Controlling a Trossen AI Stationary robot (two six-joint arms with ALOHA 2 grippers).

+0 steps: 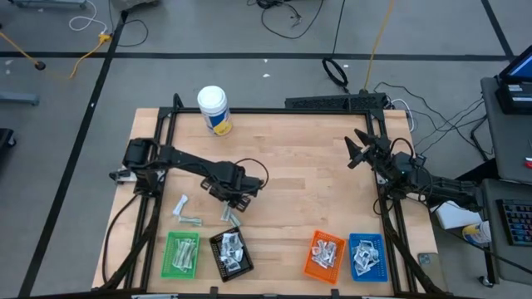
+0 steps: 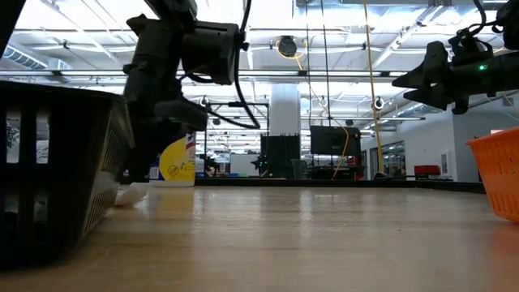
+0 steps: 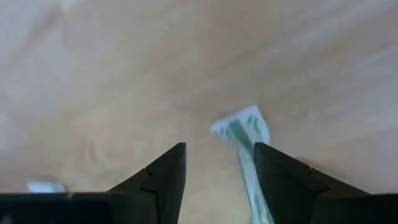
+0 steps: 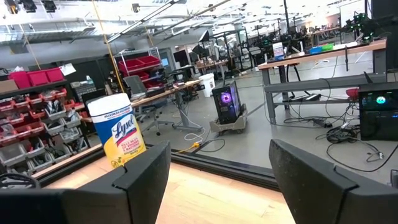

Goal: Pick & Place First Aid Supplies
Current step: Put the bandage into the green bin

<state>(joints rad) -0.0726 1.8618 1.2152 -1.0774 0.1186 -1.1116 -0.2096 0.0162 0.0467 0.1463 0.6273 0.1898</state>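
Overhead, the left pincer [image 1: 234, 202] is hovering low over the wooden bench [image 1: 291, 166], just above a pale grey-green wrapped strip [image 3: 244, 134] that is lying flat on the wood. Its fingers [image 3: 163, 177] are standing apart, and the strip is running beside the inner edge of one of them; whether that finger is touching it cannot be told, and nothing is being gripped. Two more loose packets [image 1: 187, 213] are lying on the bench nearby, toward the left arm's base. Along the near edge, four trays are sitting in a row: green [image 1: 182, 255], black [image 1: 230, 252], orange [image 1: 324, 254] and blue [image 1: 366, 255], each holding a heap of small flat packets. A white bottle [image 1: 214, 109] with a yellow label is standing at the far edge. The right pincer [image 1: 359, 150] is waiting raised at the bench's right side, its fingers [image 4: 140, 174] spread wide and holding nothing.
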